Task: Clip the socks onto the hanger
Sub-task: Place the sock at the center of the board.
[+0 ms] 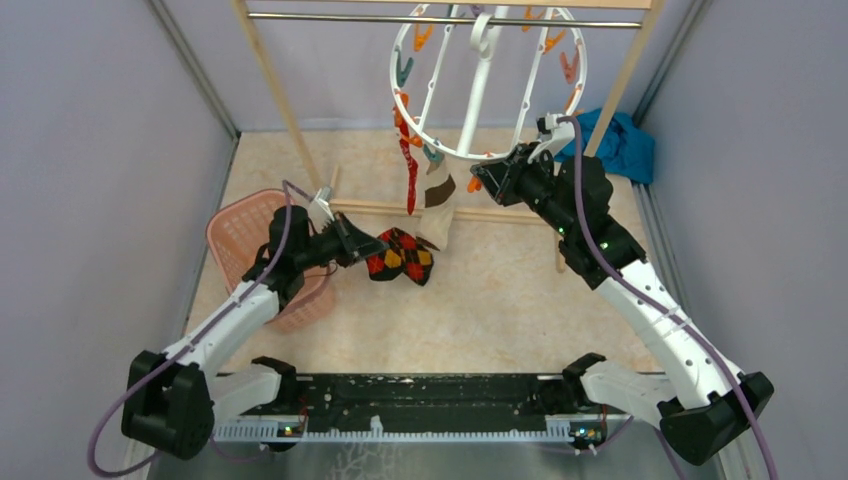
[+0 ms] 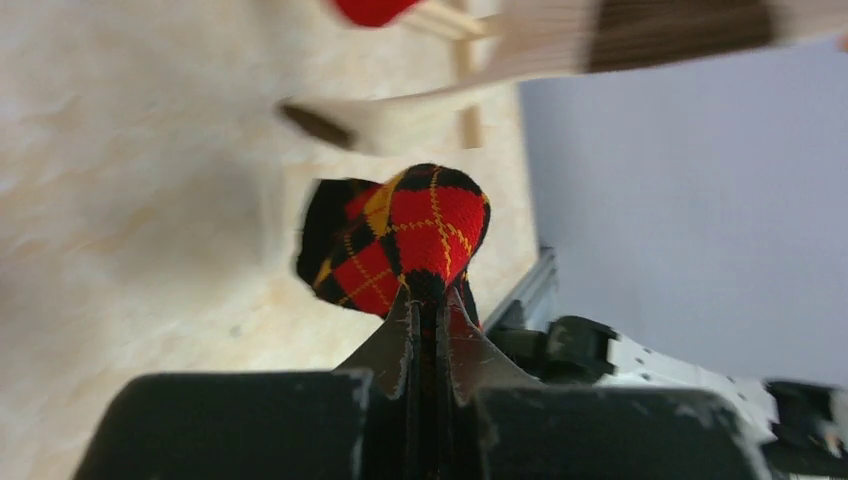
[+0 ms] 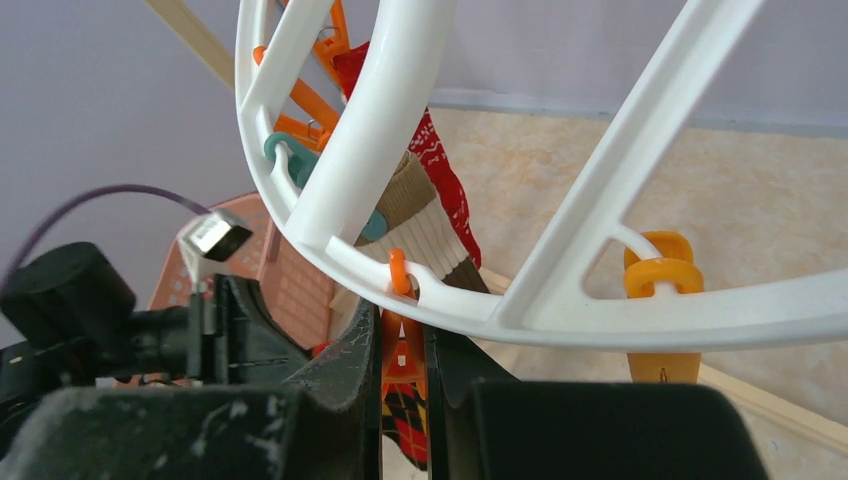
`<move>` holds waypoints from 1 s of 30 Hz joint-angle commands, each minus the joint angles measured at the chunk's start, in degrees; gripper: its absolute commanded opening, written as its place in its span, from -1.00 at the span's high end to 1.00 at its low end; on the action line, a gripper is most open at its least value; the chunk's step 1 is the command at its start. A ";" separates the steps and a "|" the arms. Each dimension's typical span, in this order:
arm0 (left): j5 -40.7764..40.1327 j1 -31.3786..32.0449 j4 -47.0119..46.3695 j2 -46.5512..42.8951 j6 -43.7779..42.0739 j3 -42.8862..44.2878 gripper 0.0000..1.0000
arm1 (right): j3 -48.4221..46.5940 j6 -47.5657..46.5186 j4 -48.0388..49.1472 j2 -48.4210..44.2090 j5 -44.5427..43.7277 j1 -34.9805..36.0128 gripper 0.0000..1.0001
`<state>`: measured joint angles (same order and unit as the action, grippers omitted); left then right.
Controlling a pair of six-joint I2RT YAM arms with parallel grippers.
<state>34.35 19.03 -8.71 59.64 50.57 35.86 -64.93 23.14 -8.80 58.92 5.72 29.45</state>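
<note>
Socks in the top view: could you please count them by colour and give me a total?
Red sock, on the hanger: 1
Beige sock, on the hanger: 1
Argyle sock, in the left gripper: 1
Total: 3

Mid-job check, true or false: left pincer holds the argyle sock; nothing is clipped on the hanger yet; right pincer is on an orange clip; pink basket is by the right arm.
1. The left pincer grips the argyle sock: true.
2. Nothing clipped yet: false; a red sock and a beige-and-brown sock hang from the hanger.
3. The right pincer is closed around an orange clip: true.
4. Basket by the right arm: false; the pink basket sits by the left arm.
</note>
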 commanded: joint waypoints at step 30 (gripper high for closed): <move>-29.47 0.17 25.73 1.93 -15.85 8.63 0.58 | -0.28 -1.09 -3.29 -0.36 1.45 -0.18 1.00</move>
<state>23.31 19.03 -3.81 59.09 47.24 38.98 -64.93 22.57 -8.91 58.92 5.72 29.45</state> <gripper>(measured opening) 0.099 0.099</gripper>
